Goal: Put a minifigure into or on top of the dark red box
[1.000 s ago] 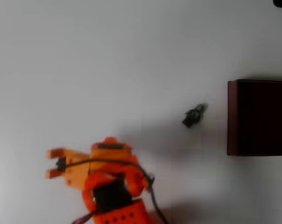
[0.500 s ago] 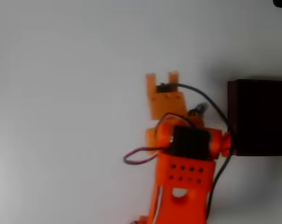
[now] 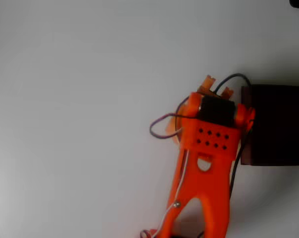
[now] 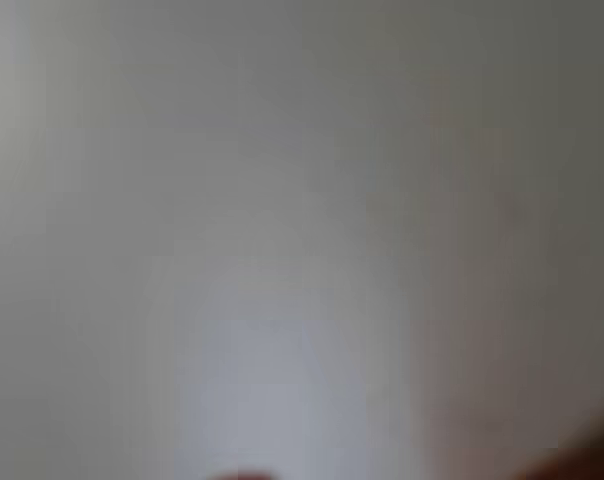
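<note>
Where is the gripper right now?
In the overhead view the gripper sits right of centre, its orange fingertips poking out above the arm's wrist, just left of the dark red box's top-left corner, over the white table.

Arm colour: bright orange plastic throughout — links and wrist housing redder, gripper [image 3: 217, 85] paler in the overhead view.
Motor: a black rectangular block set into the wrist housing, with rounded orange lugs at either side of it.
Plate below the motor: flat orange face with two rows of small dark holes, and a pale arched cut-out beneath them.
Lower link: splits into two orange legs, forming a fork.
Cables: a black one arcs over the top near the fingertips [image 3: 208, 80] and runs down the right side; a purplish loop hangs off the left; a thin white wire follows the left leg.
Fastener: one small metallic screw on the left leg.
Fingertips: two short, squared orange stubs.
Wrist view: blurred pale grey — no detail of the arm can be made out.
</note>
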Tool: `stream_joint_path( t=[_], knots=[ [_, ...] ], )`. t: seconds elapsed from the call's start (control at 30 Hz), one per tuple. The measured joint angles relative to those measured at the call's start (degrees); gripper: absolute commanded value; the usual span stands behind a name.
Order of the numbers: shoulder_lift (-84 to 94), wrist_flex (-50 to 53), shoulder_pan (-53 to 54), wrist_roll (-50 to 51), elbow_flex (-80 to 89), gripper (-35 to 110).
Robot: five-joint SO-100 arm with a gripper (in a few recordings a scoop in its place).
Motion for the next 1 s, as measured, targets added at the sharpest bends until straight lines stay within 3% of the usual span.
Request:
stream_joint_path(
  t=[0.37,0.73,1.0],
  knots=[
    [-6.15,-4.57,1.76,5.54,-4.22,21],
    [-5.8,-18.19,1.85,8.09,4.92,21],
    [-5.54,-21.18,2.02,8.88,7.38,20]
  ],
)
